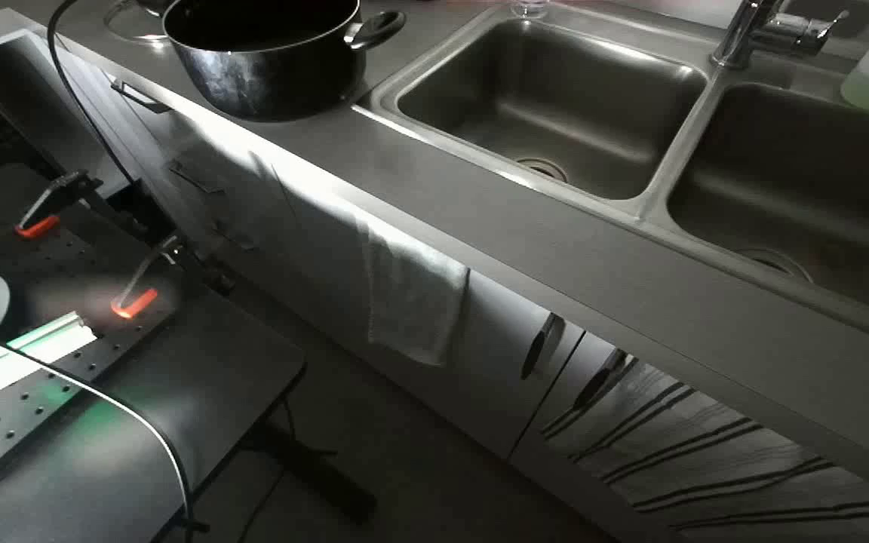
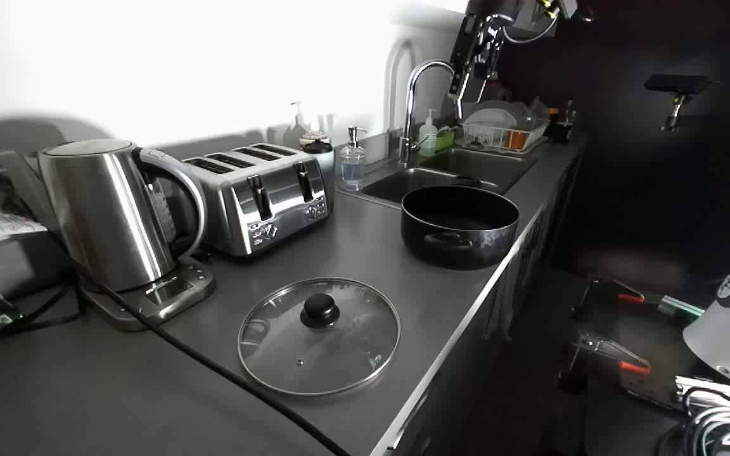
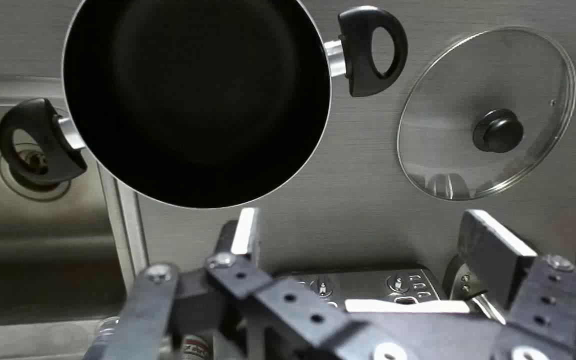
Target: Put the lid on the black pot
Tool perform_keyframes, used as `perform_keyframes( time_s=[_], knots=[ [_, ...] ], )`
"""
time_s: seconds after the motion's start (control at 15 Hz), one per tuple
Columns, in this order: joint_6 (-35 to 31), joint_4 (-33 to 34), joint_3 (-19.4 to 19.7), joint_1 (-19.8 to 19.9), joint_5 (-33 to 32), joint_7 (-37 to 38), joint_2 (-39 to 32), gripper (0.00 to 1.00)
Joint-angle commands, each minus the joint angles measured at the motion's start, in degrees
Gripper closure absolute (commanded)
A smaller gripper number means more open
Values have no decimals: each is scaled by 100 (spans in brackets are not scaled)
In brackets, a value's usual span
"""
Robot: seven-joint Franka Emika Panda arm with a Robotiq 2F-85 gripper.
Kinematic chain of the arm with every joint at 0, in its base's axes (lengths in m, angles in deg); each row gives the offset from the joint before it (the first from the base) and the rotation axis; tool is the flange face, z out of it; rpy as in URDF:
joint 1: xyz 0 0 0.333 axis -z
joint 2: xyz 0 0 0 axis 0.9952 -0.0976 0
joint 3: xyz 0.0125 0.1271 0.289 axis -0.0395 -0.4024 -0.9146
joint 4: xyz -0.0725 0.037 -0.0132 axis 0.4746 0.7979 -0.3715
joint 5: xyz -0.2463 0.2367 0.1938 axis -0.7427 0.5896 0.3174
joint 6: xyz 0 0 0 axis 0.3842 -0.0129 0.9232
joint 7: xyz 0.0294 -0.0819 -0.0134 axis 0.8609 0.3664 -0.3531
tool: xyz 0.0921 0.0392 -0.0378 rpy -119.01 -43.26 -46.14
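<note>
The lid (image 2: 339,354) is clear glass with a metal rim and a black knob. It lies flat on the counter, knob up, apart from the pot. It also shows in the wrist view (image 3: 488,115); in an exterior view only part of its rim (image 1: 133,34) shows behind the pot. The black pot (image 2: 457,240) stands upright and uncovered beside the sink; it also shows in an exterior view (image 1: 268,75) and the wrist view (image 3: 198,100). My gripper (image 3: 368,232) is open and empty, above the counter. In an exterior view it (image 2: 466,95) appears high up, in front of the faucet.
A toaster (image 2: 276,209) and a kettle (image 2: 108,215) stand along the wall behind the lid. A black cable (image 2: 225,373) crosses the counter close to the lid. The sink (image 1: 555,98), faucet (image 2: 410,114), soap bottle (image 2: 353,161) and dish rack (image 2: 504,136) lie beyond the pot.
</note>
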Motion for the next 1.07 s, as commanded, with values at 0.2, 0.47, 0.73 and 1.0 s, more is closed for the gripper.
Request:
perform_keyframes(
  time_s=[0.2, 0.47, 0.73, 1.0],
  knots=[
    [20, 20, -30, 35, 13, -11, -1, 0],
    [41, 60, -34, 23, 4, -45, -57, 0],
    [114, 207, -154, -63, -79, -138, -308, 0],
    [177, 397, -354, -213, -167, -306, -627, 0]
  ],
)
